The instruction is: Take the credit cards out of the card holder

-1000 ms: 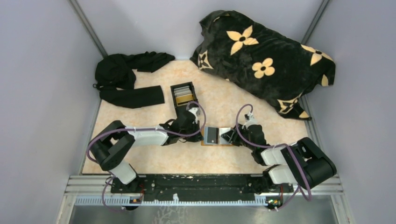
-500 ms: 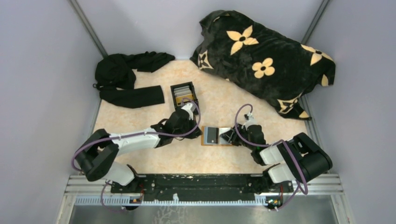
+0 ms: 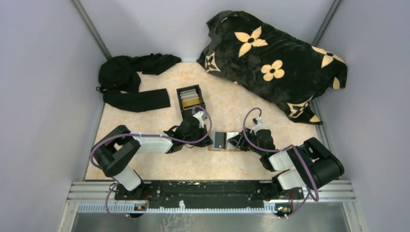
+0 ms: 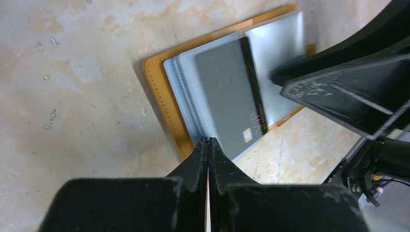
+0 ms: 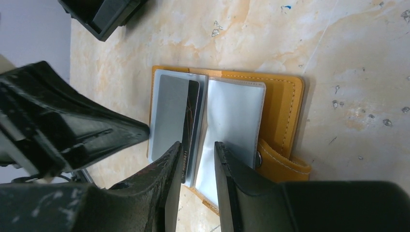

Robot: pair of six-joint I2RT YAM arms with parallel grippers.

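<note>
Orange-tan flat card holder (image 4: 159, 96): open on tabletop (image 4: 72, 72) | dark-grey plastic credit card (image 4: 229, 106): holder's left half, long axis roughly toward left pincer (image 4: 208, 142) | left pincer: pressed together, at holder's edge, nearer | right pincer (image 5: 196, 147): narrowly spread, over holder's right half

The card holder (image 3: 225, 149) lies open on the worktop (image 3: 232, 104), near the middle. The credit cards (image 3: 219, 140) sit in its left half. The left jaws are at its left edge. The right jaws are over its right half. A box (image 3: 179, 100) stands behind it, a bit to the left. A blanket (image 3: 275, 63) lies in the far right corner. A heap of clothes (image 3: 130, 82) lies in the far left corner.
</note>
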